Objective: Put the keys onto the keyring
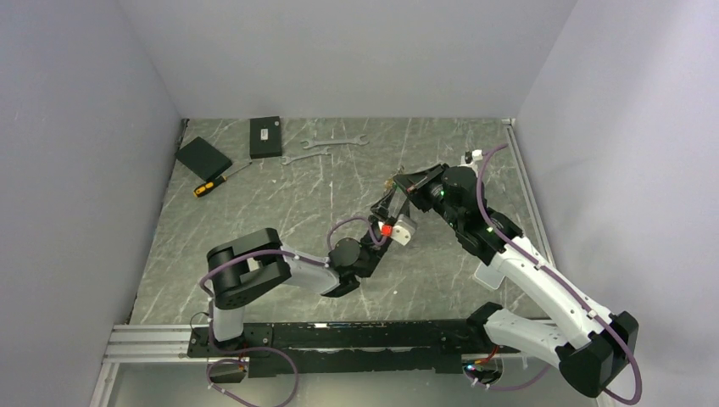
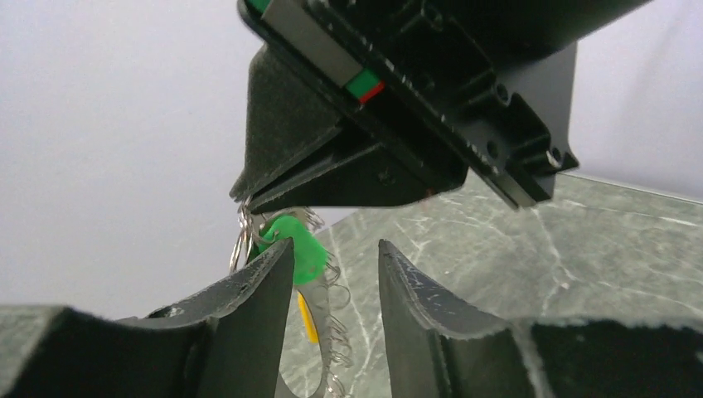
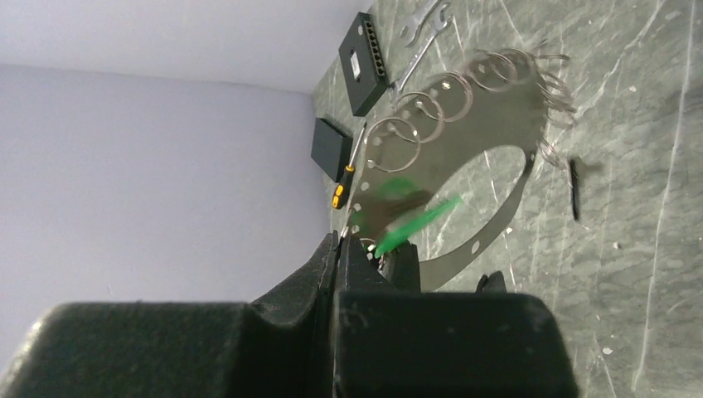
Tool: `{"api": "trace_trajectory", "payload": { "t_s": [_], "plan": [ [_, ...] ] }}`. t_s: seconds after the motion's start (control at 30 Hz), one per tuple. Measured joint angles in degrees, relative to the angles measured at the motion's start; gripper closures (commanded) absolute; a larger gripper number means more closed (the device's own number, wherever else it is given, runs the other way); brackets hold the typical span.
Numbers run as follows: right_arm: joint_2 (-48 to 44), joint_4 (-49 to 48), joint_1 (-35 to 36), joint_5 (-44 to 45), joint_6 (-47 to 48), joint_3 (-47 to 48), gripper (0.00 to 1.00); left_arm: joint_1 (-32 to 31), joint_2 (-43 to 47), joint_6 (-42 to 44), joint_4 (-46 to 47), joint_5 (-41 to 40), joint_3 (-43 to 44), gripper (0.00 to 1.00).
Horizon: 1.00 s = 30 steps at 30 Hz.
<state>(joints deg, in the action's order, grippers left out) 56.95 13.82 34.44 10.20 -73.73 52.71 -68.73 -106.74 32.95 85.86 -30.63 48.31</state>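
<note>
My right gripper is shut on the rim of the keyring, a big flat metal ring with several small wire loops along its edge, held above the table. The keys hang at that rim, their green tag blurred in the right wrist view. My left gripper points up from below with its jaws apart. The tag and the ring's band lie just inside its left finger. I cannot tell whether they touch it.
Two silver wrenches lie at the back of the table. Two black boxes and a yellow-handled screwdriver sit at the back left. A small dark piece lies on the table. Walls close in on three sides.
</note>
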Motion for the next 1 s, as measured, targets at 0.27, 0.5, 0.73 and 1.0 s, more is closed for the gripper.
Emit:
{"api": "trace_trajectory", "payload": {
  "t_s": [0.27,0.5,0.73,1.0],
  "plan": [
    [-0.31,-1.38,2.62,1.79,-0.2,-0.55,1.0,-1.75,-1.55,4.46,-0.13,-5.35,3.65,0.35],
    [-2.75,-1.42,2.73,6.82,0.04,-0.59,1.0,-5.4,-0.5,6.64,-0.04,-11.3,1.53,0.4],
    [-1.57,0.24,2.73,11.98,-0.44,0.46,1.0,-5.4,3.91,6.8,-0.44,-12.66,-2.23,0.45],
    [0.37,2.99,3.56,17.75,-4.68,2.56,1.0,-5.07,9.44,4.31,0.59,-9.75,-5.4,0.48]
  ]
}}
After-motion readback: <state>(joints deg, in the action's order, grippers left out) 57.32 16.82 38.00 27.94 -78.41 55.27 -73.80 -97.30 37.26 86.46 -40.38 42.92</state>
